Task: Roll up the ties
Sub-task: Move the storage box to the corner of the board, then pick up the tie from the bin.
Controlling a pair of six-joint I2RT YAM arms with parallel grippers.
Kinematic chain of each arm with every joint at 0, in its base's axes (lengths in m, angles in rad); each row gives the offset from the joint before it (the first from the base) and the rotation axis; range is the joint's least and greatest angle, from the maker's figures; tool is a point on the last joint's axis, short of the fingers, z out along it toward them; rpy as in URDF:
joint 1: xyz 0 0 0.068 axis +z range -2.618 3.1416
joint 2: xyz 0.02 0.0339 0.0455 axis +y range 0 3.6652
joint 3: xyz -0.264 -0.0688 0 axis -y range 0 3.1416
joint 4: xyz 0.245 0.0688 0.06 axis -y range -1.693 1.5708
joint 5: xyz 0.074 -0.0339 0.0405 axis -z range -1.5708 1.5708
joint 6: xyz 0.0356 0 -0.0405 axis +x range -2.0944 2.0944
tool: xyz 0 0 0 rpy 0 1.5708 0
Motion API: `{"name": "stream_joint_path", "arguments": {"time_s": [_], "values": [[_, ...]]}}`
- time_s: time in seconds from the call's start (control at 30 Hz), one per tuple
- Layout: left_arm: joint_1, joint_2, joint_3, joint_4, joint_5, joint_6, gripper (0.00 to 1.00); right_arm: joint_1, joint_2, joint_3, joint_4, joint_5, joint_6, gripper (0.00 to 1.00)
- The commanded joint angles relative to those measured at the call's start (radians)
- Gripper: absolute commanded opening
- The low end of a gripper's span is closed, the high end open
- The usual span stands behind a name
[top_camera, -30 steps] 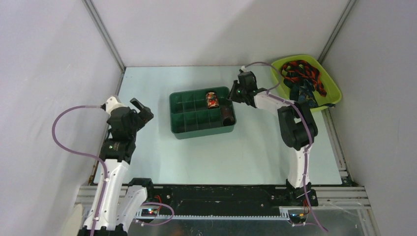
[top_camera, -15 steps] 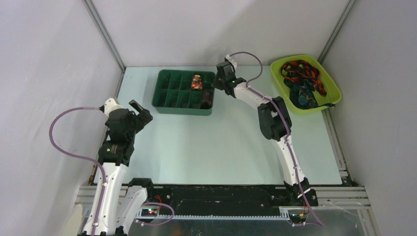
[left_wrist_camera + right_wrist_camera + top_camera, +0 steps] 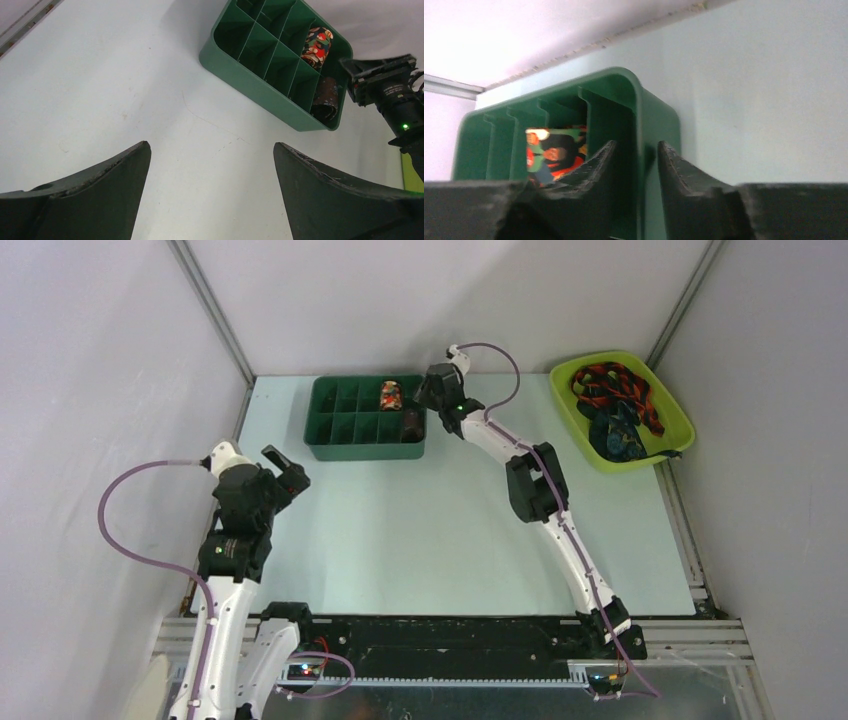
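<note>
A green compartment box stands at the table's back left. It holds a rolled red patterned tie and a dark rolled tie. My right gripper is opening at the box's right wall, one finger inside and one outside; the patterned roll shows just past it. A red-orange striped tie and a navy tie lie heaped in the lime tray. My left gripper is open and empty above bare table, with the box ahead of it.
The lime tray stands at the back right corner. Grey walls close in the table on the left, back and right. The right arm stretches diagonally across the table's middle to the back.
My right gripper has dragged the green box from the table's middle to the back left, with both rolls still inside. The left arm has barely moved.
</note>
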Motion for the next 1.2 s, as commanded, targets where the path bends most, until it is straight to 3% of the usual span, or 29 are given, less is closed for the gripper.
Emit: {"name": "stream_joint_path", "arguments": {"time_s": [0.0, 0.1, 0.23, 0.4, 0.67, 0.87, 1.03, 1.17], "values": [[0.005, -0.002, 0.007, 0.013, 0.029, 0.026, 1.00, 0.011, -0.011, 0.083, 0.201, 0.029, -0.060, 0.51], [0.007, 0.000, 0.005, 0.014, 0.028, 0.027, 1.00, 0.006, -0.086, 0.050, 0.199, 0.022, -0.149, 0.67], [0.013, 0.010, 0.006, 0.026, 0.038, 0.022, 1.00, -0.040, -0.290, -0.184, 0.229, -0.049, -0.261, 0.76], [0.020, 0.035, 0.010, 0.027, 0.048, 0.012, 1.00, -0.146, -0.572, -0.375, 0.033, -0.136, -0.334, 0.78], [0.021, 0.070, 0.016, 0.028, 0.059, 0.004, 1.00, -0.452, -0.876, -0.632, -0.359, -0.172, -0.447, 0.77], [0.020, 0.098, 0.026, 0.058, 0.114, 0.003, 1.00, -0.560, -0.895, -0.689, -0.465, -0.250, -0.577, 0.77], [0.020, 0.103, 0.026, 0.078, 0.151, 0.006, 1.00, -0.572, -0.813, -0.646, -0.519, -0.334, -0.623, 0.77], [0.020, 0.096, 0.020, 0.070, 0.140, 0.011, 1.00, -0.574, -0.734, -0.600, -0.557, -0.305, -0.637, 0.77]]}}
